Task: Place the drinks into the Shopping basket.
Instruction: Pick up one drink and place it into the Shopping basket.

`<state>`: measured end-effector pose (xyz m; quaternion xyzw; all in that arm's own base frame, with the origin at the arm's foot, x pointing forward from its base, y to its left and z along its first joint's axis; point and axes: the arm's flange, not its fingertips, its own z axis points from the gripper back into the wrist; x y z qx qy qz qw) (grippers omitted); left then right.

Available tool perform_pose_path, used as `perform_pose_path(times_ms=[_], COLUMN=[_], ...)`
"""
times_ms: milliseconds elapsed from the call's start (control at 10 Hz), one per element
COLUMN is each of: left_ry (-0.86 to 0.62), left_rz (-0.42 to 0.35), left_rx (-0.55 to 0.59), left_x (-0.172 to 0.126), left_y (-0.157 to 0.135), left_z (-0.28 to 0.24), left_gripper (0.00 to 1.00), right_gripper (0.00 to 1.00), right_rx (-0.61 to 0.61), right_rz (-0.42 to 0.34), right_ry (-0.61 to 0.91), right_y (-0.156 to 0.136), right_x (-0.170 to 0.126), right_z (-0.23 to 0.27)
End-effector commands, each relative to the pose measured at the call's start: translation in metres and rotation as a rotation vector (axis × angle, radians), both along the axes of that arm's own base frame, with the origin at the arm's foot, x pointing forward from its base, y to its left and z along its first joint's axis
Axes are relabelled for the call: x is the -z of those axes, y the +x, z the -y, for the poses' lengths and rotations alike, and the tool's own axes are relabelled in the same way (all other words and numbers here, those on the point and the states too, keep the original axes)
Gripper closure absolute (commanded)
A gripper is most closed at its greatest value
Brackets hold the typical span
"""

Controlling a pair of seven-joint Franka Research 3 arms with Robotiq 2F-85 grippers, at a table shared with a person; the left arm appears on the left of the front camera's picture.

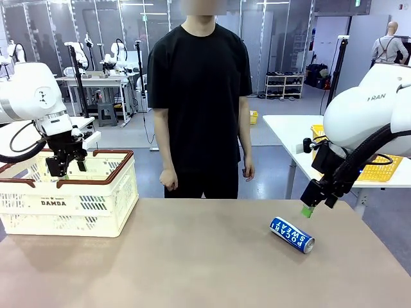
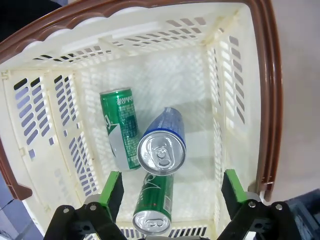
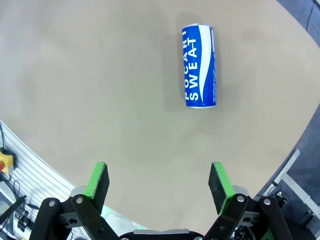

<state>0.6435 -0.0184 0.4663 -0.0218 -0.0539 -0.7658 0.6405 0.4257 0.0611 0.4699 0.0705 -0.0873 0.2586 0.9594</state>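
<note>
Blue can (image 1: 291, 234): lying on bench (image 1: 192, 269); right claw (image 1: 319, 206) spread, empty, raised off to one side of it.
Shopping basket (image 1: 70, 205): holds three cans (image 2: 121, 127); left claw (image 1: 67, 168) spread, empty, above them.

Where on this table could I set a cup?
The brown tabletop is bare between the cream slotted plastic basket on the left and the blue-and-white metal can lying on the right. The basket's floor is crowded with three drink cans.

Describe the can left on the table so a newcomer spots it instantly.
On the brown table, look right, away from the cream basket. A blue can lies on its side there, lettered POCARI SWEAT in white; it's the only can outside the basket.
</note>
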Motion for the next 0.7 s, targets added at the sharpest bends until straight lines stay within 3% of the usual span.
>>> perform_pose_path(times_ms=[0, 200, 600], left_ry=[0.0, 0.0, 0.073], left_rz=[0.013, 0.0, 0.134], left_rx=[-0.002, 0.0, 0.074], left_x=[0.001, 0.0, -0.072], left_y=[0.002, 0.0, -0.043], left_z=[0.0, 0.0, -0.003], left_gripper=[0.0, 0.0, 0.0], right_gripper=[0.0, 0.0, 0.0], right_rx=[-0.007, -0.007, -0.007], right_rz=[-0.002, -0.002, -0.002], right_ry=[-0.009, -0.009, -0.009], right_y=[0.0, 0.0, 0.0], right_x=[-0.001, -0.001, -0.001], right_z=[0.002, 0.002, 0.002])
